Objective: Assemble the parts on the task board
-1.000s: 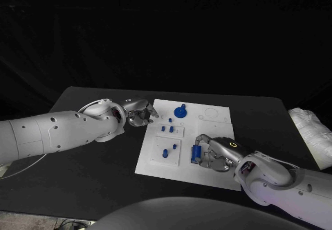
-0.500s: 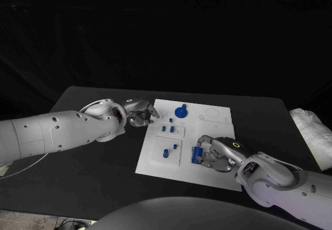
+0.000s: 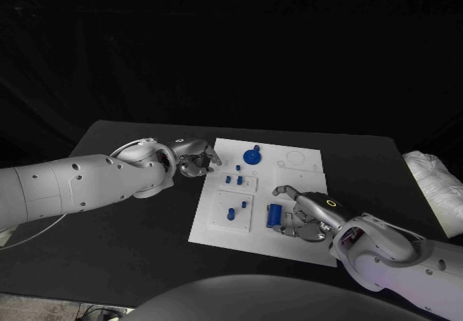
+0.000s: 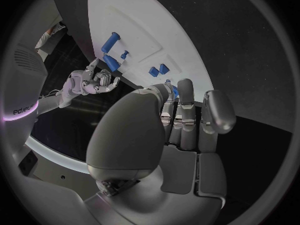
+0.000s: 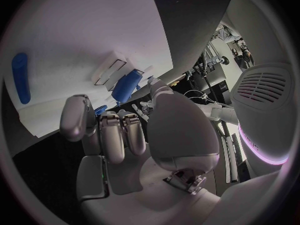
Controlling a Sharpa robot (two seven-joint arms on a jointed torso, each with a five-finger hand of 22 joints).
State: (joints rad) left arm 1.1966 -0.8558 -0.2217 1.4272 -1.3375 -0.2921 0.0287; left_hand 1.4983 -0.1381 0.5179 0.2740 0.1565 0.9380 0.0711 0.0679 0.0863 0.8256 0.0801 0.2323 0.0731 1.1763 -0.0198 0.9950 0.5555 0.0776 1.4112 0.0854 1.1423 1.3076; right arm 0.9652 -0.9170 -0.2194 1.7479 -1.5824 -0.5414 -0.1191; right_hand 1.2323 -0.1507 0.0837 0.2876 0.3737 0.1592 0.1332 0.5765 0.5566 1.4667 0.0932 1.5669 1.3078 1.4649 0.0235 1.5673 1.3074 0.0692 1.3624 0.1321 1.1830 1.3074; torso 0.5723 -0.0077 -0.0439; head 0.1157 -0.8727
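Observation:
The white task board (image 3: 299, 175) lies mid-table. A blue cylinder (image 3: 274, 214) lies on its near part, also seen in the right wrist view as the cylinder (image 5: 127, 85). My right hand (image 3: 307, 218) sits just right of it with fingers spread, and nothing is in its grip; the left wrist view shows the same hand (image 4: 94, 82) beside the cylinder (image 4: 112, 62). My left hand (image 3: 197, 160) hovers at the board's left edge, fingers curled in on nothing. A blue round knob (image 3: 251, 157), four small pegs (image 3: 233, 179) and a longer peg (image 3: 231, 215) stand in the board.
A white cloth bundle (image 3: 434, 184) lies at the table's right edge. Bare black table (image 3: 135, 227) stretches left of the board and in front of it. The board's far right corner has round recesses (image 3: 295, 159).
My right hand's fingers have lifted off the blue cylinder and spread, leaving it lying on the board. The left hand has barely moved.

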